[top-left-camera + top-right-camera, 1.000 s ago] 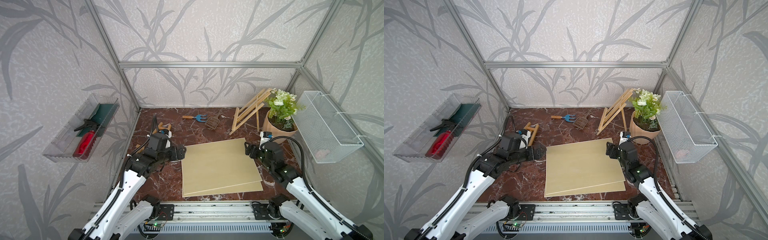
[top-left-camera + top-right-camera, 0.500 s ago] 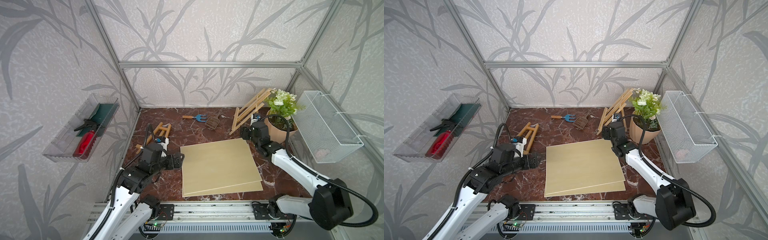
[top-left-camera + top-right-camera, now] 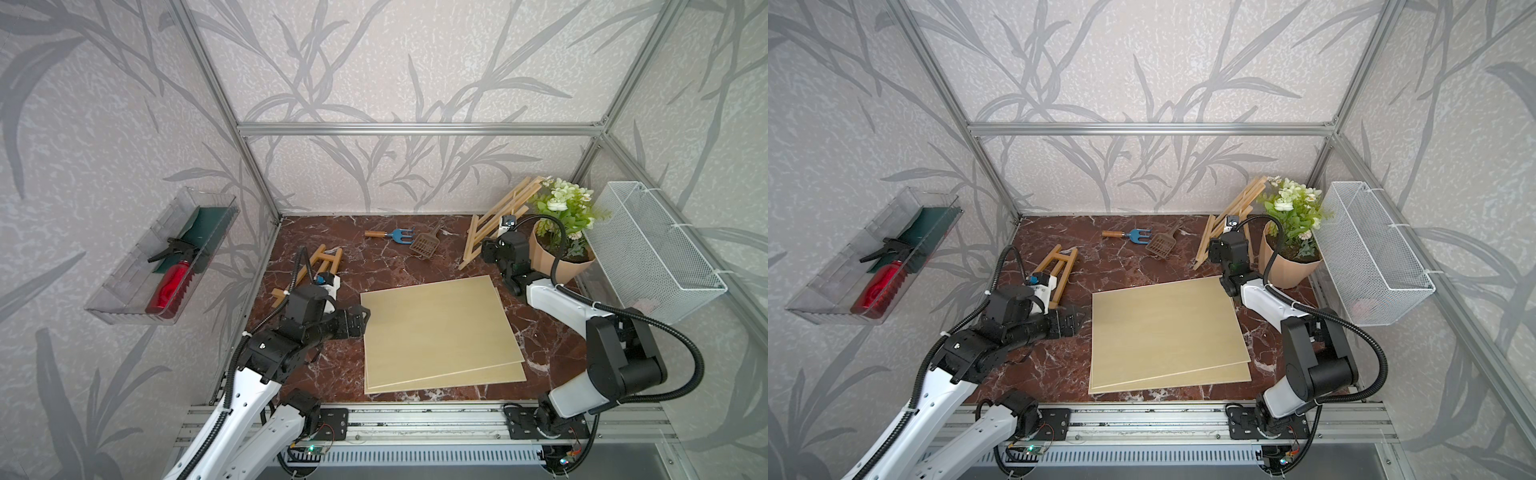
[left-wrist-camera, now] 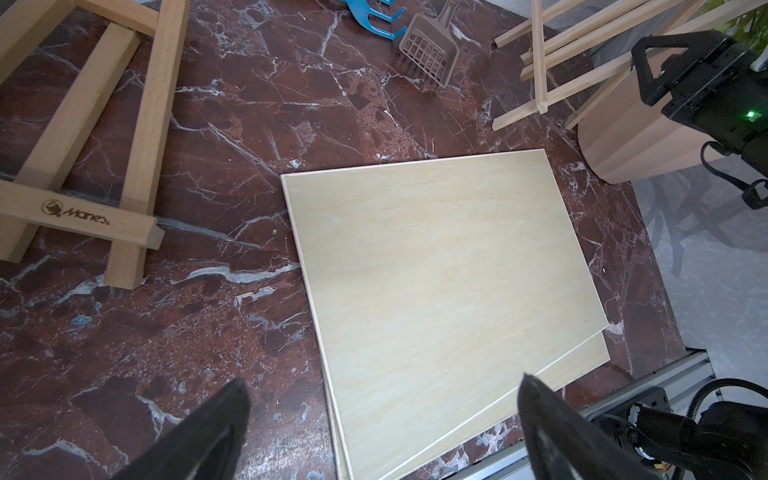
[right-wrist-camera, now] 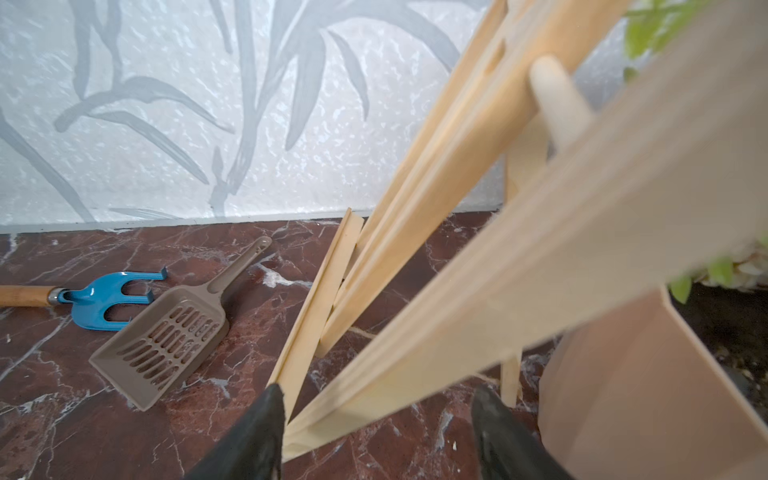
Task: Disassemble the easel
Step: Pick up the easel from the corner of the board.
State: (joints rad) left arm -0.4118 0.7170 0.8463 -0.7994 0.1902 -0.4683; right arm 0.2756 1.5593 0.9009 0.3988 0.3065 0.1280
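Right gripper (image 5: 374,390): astride slanted easel (image 5: 540,257) leg, far right; pinch uncertain
Left gripper (image 4: 382,380): spread wide, near left, well apart

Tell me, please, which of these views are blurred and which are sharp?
In the right wrist view the near easel slats are soft and out of focus, while the scoop on the floor is sharp; in the left wrist view the boards are crisp; in both top views the light is even, without hard glare.
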